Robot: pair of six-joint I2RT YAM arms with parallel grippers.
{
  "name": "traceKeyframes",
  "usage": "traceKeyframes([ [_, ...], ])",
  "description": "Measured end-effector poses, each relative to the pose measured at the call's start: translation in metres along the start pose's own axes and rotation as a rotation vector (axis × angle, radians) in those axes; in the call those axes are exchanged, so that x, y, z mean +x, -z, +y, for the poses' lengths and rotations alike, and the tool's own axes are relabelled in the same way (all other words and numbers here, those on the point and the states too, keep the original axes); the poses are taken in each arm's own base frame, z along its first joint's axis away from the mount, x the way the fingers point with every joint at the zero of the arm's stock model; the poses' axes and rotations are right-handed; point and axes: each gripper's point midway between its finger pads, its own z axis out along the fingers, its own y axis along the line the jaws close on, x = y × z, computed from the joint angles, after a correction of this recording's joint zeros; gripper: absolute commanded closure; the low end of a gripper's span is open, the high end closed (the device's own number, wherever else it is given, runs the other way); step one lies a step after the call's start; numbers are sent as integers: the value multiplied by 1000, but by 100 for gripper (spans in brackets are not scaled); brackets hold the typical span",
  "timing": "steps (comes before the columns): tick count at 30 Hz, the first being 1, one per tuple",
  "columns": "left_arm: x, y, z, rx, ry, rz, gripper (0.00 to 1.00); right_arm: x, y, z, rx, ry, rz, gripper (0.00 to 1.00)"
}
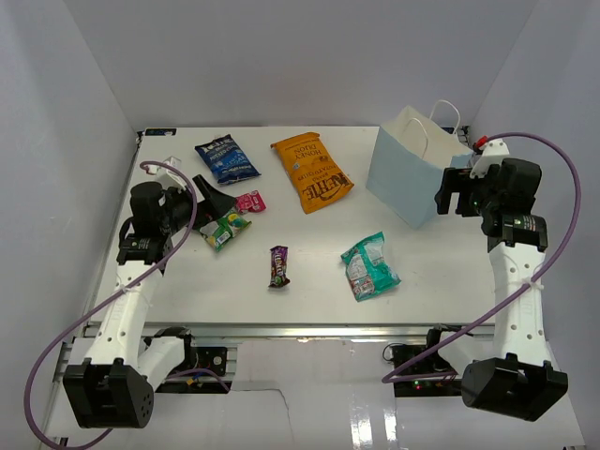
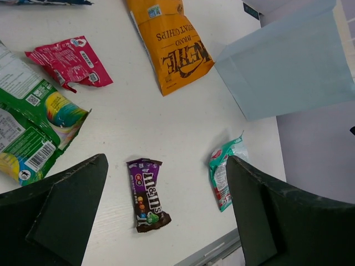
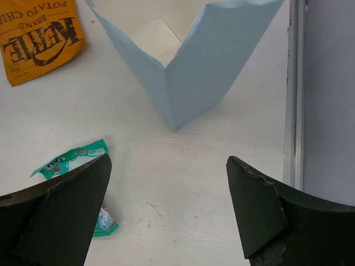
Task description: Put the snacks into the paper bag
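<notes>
The light-blue paper bag [image 1: 408, 178] stands upright at the back right, with white cord handles. On the table lie an orange chip bag [image 1: 312, 172], a dark blue bag [image 1: 226, 157], a pink packet [image 1: 249, 201], a green packet [image 1: 225, 228], a purple candy bar [image 1: 278, 266] and a teal packet [image 1: 369, 265]. My left gripper [image 2: 165, 160] is open and empty, held above the green packet [image 2: 33, 138] with the candy bar [image 2: 145, 194] off to its right and nearer the front. My right gripper [image 3: 167, 160] is open and empty, just right of the paper bag [image 3: 194, 66].
White walls close in the table on the left, back and right. A metal rail [image 3: 293, 94] runs along the table's right edge. The table's near edge lies just beyond the candy bar in the left wrist view. Purple cables loop from both arms.
</notes>
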Motion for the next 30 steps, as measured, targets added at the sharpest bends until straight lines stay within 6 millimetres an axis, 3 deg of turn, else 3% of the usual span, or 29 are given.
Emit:
traceKeyframes([
  [3,7,-5,1,12,24,37,2,-3,3,11,-84,116,-18,10],
  [8,11,-9,2,18,39,64,2,11,15,48,-342,485,-13,10],
  [10,12,-8,1,22,39,66,2,23,20,83,-507,655,11,10],
  [14,14,-10,1,27,51,78,2,68,33,176,-880,939,58,10],
  [18,18,-13,5,16,74,96,2,113,29,237,-1030,1112,154,10],
  [20,20,-12,5,12,91,100,2,114,5,253,-991,1090,223,10],
  [21,21,-10,5,10,99,101,2,105,-14,263,-945,1047,259,10],
  [22,24,-8,6,7,108,98,2,85,-47,282,-876,985,253,10],
  [27,35,5,6,-8,167,79,2,29,-143,343,-696,705,206,7],
  [30,38,11,4,-6,204,67,2,14,-190,367,-605,544,183,7],
])
